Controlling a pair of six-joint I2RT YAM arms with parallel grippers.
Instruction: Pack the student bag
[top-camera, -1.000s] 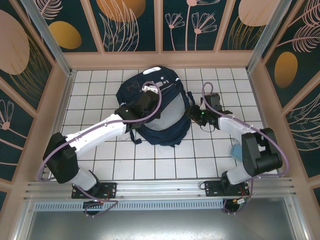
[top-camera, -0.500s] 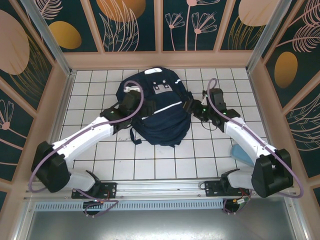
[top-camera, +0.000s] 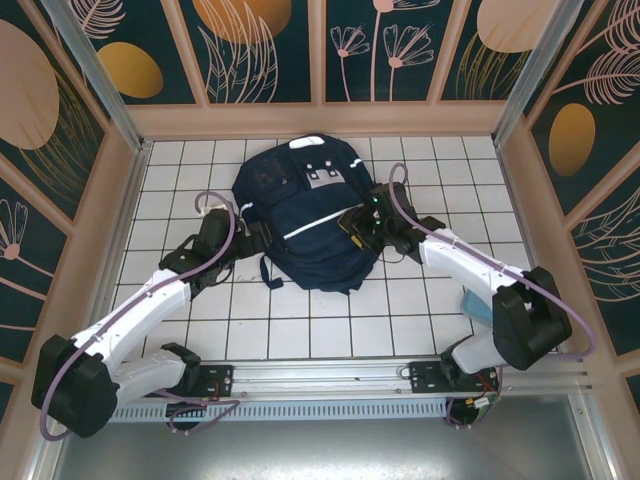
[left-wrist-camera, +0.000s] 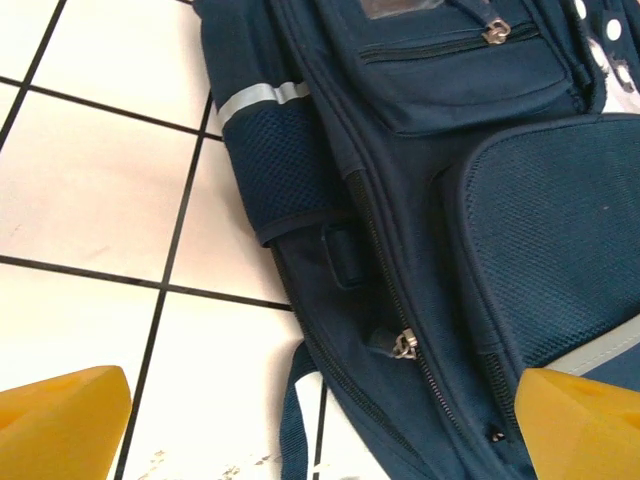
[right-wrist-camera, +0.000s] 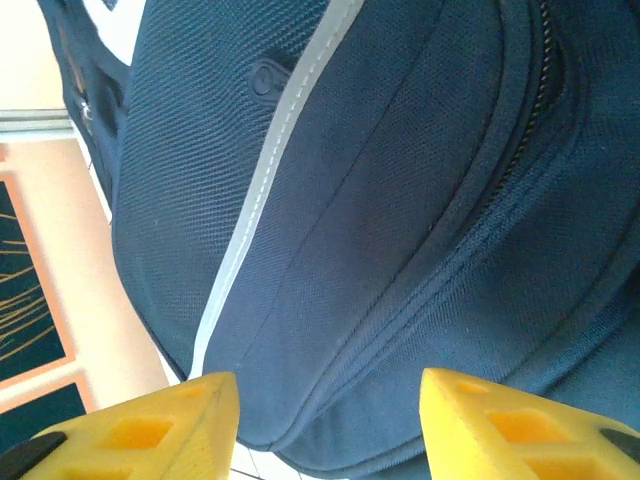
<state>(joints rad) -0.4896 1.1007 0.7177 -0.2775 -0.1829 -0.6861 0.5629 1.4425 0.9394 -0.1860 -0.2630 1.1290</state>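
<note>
The student bag (top-camera: 305, 215) is a navy backpack with a thin white stripe, lying flat on the white tiles at the centre back. My left gripper (top-camera: 248, 236) hovers just off the bag's left side. In the left wrist view its yellow fingers (left-wrist-camera: 60, 425) stand wide apart and hold nothing, with the left gripper (left-wrist-camera: 325, 440) over the bag's side zipper pull (left-wrist-camera: 404, 345). My right gripper (top-camera: 356, 226) is over the bag's right part. In the right wrist view the right gripper (right-wrist-camera: 325, 430) is open above the bag's fabric (right-wrist-camera: 380, 200), close to it.
A light-blue object (top-camera: 473, 301) lies on the tiles at the right, partly behind my right arm. Pink-framed walls (top-camera: 320, 118) close the cell on three sides. Dark straps (top-camera: 268, 272) trail from the bag's near left edge.
My left gripper opened, let go of the bag and drew back to the left. My right gripper swung left onto the bag's right side. The bag now lies flat.
</note>
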